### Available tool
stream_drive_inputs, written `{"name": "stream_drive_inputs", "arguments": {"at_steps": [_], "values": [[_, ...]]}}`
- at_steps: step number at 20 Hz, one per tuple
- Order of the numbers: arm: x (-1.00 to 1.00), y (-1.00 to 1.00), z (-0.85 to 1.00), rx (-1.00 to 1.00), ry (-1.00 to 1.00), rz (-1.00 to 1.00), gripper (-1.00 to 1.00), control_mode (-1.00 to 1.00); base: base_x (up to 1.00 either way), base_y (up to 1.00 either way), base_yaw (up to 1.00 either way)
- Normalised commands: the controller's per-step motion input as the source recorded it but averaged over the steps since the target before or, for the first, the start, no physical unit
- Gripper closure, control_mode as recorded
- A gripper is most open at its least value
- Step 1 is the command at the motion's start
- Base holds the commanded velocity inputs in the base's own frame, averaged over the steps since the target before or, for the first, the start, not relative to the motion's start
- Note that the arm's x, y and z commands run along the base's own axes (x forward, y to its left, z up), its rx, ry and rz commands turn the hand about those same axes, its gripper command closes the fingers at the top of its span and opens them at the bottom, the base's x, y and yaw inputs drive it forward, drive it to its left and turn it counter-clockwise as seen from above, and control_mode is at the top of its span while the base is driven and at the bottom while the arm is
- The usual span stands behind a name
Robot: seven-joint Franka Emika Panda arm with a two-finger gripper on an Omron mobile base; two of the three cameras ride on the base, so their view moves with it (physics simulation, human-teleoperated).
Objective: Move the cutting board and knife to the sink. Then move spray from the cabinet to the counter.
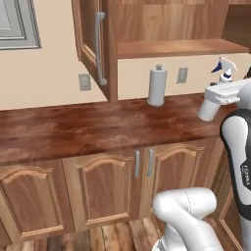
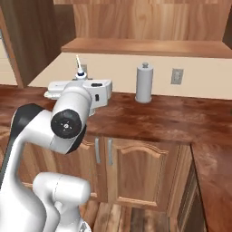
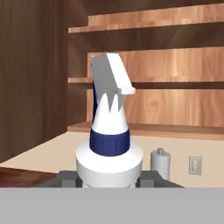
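**Spray bottle held aloft over the worktop**

In your left base view, the spray bottle [image 1: 224, 70] peeks up at the right edge, its white and blue trigger head above the arm's white wrist, over the reddish-brown worktop [image 1: 73, 130]. A paper towel roll [image 1: 157, 87] stands against the wall beneath the open cabinet [image 1: 176, 29], whose door [image 1: 93, 41] hangs swung out.

In your right base view, the bottle's top shows just behind the wrist, well left of the towel roll and above the worktop.

In your hand view, the gripper [image 3: 109, 177] is clamped on the bottle's white body, the fingers [image 3: 68, 177] pressed against either side. The blue collar and white nozzle rise upright, with the cabinet shelves behind.
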Motion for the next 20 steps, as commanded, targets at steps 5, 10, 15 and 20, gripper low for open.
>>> {"name": "stream_drive_inputs", "arguments": {"at_steps": [5, 10, 15, 20], "values": [[0.00, 0.00, 0.00, 0.00, 0.00, 0.00, 1.00, 1.00, -0.85, -0.73, -0.09], [0.00, 0.00, 0.00, 0.00, 0.00, 0.00, 1.00, 1.00, -0.70, -0.81, -0.10], [0.00, 0.00, 0.00, 0.00, 0.00, 0.00, 1.00, 1.00, -0.37, -0.69, -0.09], [0.00, 0.00, 0.00, 0.00, 0.00, 0.00, 1.00, 1.00, -0.16, -0.63, -0.10]]}}
